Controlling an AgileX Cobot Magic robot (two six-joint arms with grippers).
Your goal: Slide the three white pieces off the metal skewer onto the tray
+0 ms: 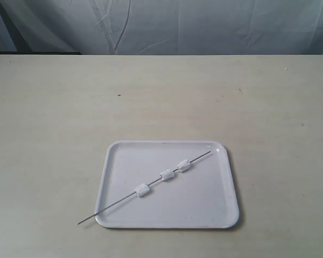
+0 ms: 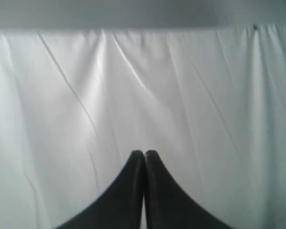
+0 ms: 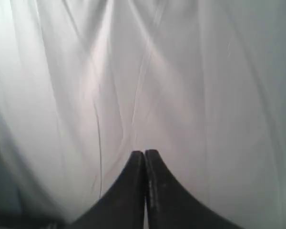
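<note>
A white tray (image 1: 215, 207) lies on the table near the front. Across it runs the thin metal skewer (image 1: 118, 202), diagonal, its lower end sticking out past the tray's front left corner. Threaded on it are three white pieces: one (image 1: 142, 189), one (image 1: 167, 174) and one (image 1: 184, 165). Neither arm shows in the exterior view. My left gripper (image 2: 144, 152) is shut with nothing in it and faces a white cloth. My right gripper (image 3: 144, 152) is likewise shut and empty, facing the same kind of cloth.
The beige table (image 1: 54, 118) stretches around the tray on all sides. A wrinkled white curtain (image 1: 194, 24) hangs behind the table's far edge.
</note>
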